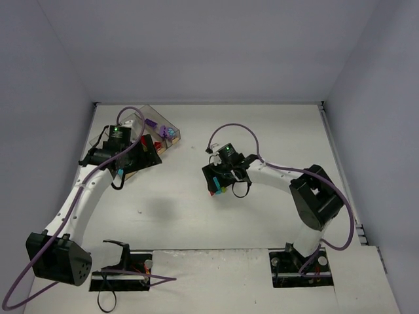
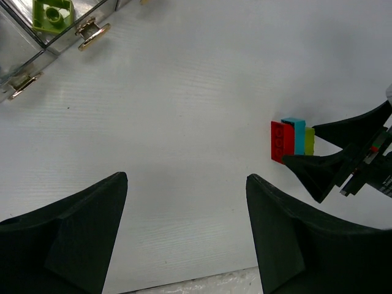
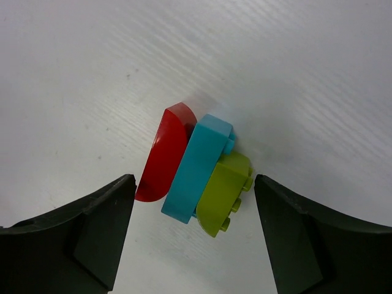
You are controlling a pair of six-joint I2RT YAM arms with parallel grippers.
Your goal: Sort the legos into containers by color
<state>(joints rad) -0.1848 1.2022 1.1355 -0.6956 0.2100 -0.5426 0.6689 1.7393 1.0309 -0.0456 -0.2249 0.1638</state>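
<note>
The right gripper (image 3: 193,180), jaws spread, sits around the red lego (image 3: 164,153), blue lego (image 3: 196,168) and green lego (image 3: 223,193), maybe touching them. Pinch just one. The left gripper (image 2: 187,179) is spread too, with nothing in it.

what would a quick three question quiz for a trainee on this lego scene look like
1. True or false: the right gripper is shut.
2. Which colour is the middle brick of the three on the table? A red, B cyan, C purple.
3. Fill in: the piece lying in the containers, in the left wrist view, is ___.
Key: 1 false, its jaws stand open; 2 B; 3 lime green.
</note>
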